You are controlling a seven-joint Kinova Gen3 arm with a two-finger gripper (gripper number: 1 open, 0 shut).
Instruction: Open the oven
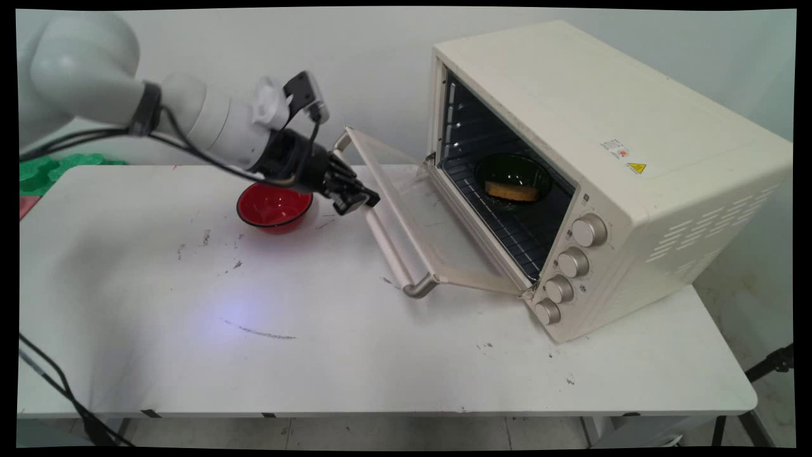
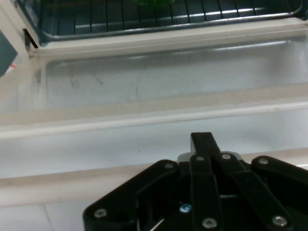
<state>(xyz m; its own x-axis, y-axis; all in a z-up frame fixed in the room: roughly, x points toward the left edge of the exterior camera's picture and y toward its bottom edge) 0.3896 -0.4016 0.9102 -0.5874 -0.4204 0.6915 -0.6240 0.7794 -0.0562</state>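
The pincer (image 1: 358,200) hangs low over the white tabletop (image 1: 317,355), just beside the handle bar (image 1: 390,251) of the oven's open door (image 1: 431,222); in the hand view its two fingers (image 2: 204,159) lie pressed together with no gap and nothing between them; whether the tips touch the bar I cannot tell. The cream toaster oven (image 1: 602,158) stands on the tabletop's right part, its door folded partway down toward the arm, the glass pane slanting up from its hinge; four round knobs (image 1: 571,263) run down its front at the near corner. Inside, on the wire rack (image 1: 507,228), sits a dark green bowl (image 1: 514,178) with a yellow-brown piece of food (image 1: 511,190) in it; the hand view shows the rack and a trace of green at its top edge. A red bowl (image 1: 275,206) rests on the tabletop just behind and left of the pincer, partly hidden by the wrist; it looks empty. Black cables (image 1: 184,143) trail along the arm; some green foam (image 1: 47,171) lies past the tabletop's far left corner.
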